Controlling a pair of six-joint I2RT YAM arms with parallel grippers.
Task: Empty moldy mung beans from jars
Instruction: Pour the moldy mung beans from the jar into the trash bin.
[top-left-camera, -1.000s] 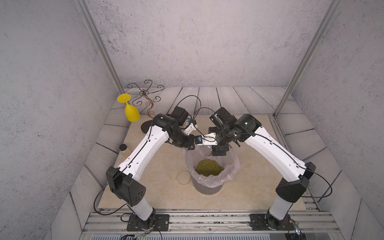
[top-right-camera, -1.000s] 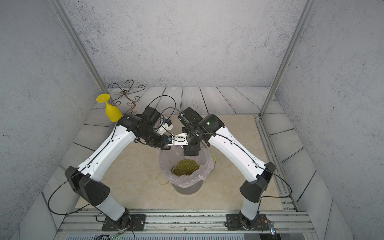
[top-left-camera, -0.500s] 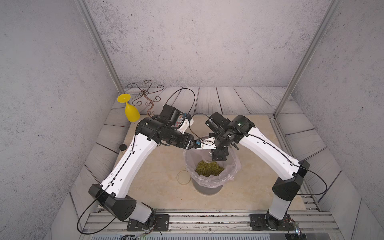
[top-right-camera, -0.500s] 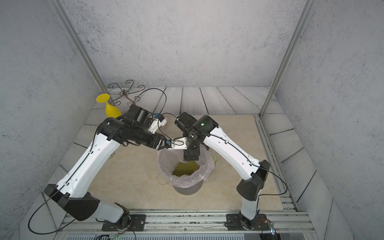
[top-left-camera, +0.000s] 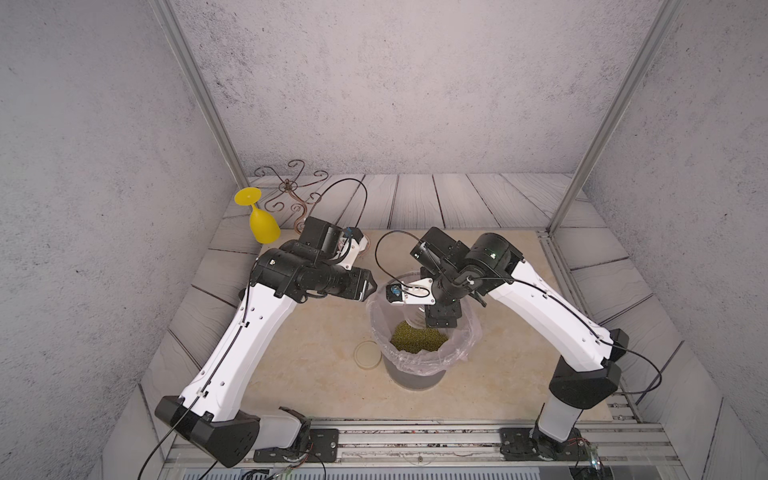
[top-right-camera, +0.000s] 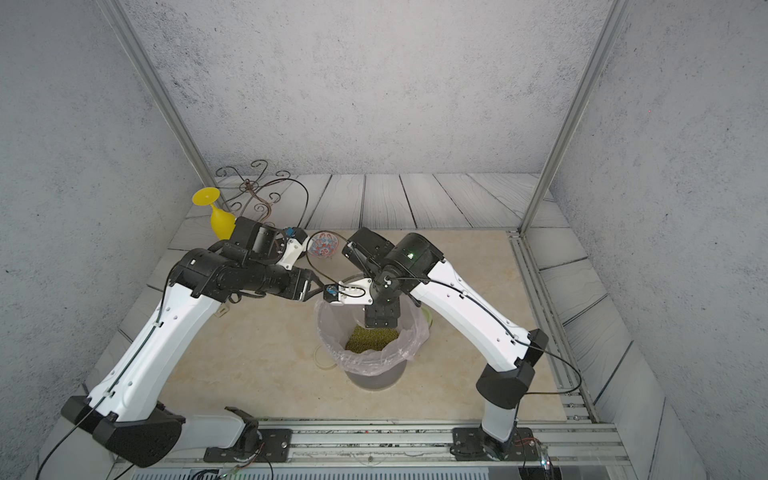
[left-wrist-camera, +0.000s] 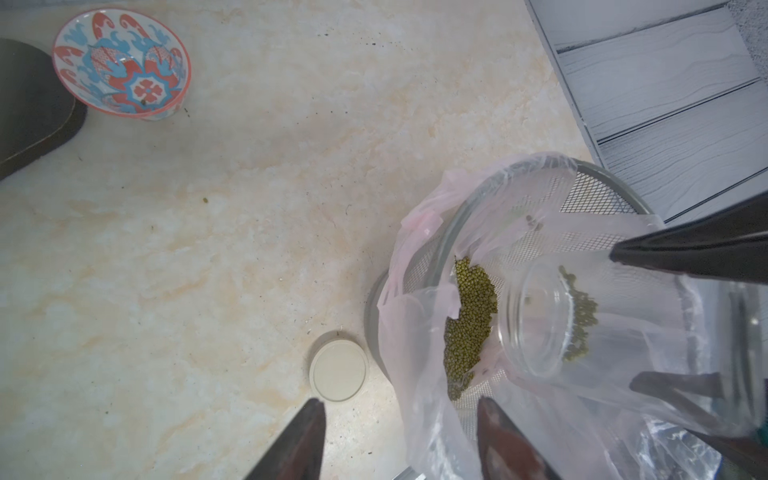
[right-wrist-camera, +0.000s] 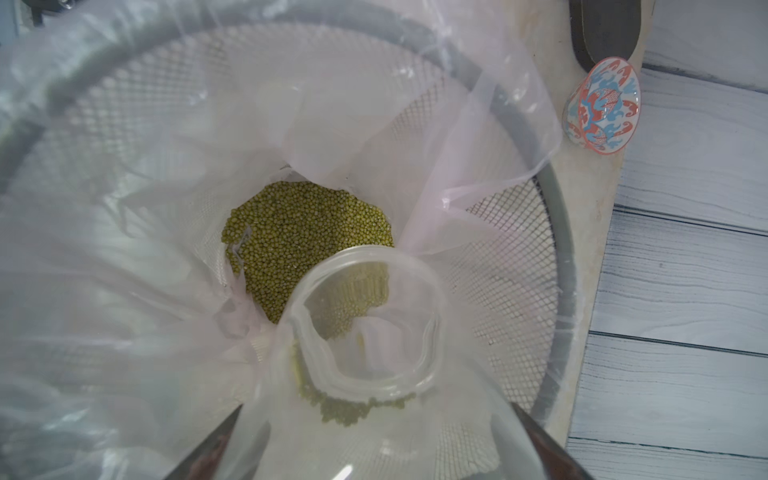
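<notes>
Grey mesh bin (top-left-camera: 415, 376) with clear liner (top-left-camera: 465, 332), mid cream table (top-left-camera: 316, 374), seen in both top views; mung beans (top-left-camera: 417, 337) heaped at its bottom. Beige lid (top-left-camera: 367, 354) flat on the table, just beside the bin. Right pincer (top-left-camera: 441, 323) points down into the bin mouth; left pincer (top-left-camera: 369, 286) hovers near the rim. Yellow goblet (top-left-camera: 262, 226), inverted, and wire stand (top-left-camera: 291, 191) at the far left corner.

Left wrist view: left pincer (left-wrist-camera: 399, 436) spread, nothing between its fingers. Glass jar (left-wrist-camera: 540, 320) lidless, tilted over the bin, a few beans inside. Patterned bowl (left-wrist-camera: 122, 62) well apart.

Right wrist view: right pincer (right-wrist-camera: 376, 409) pinches the jar, mouth aimed at the heap.
</notes>
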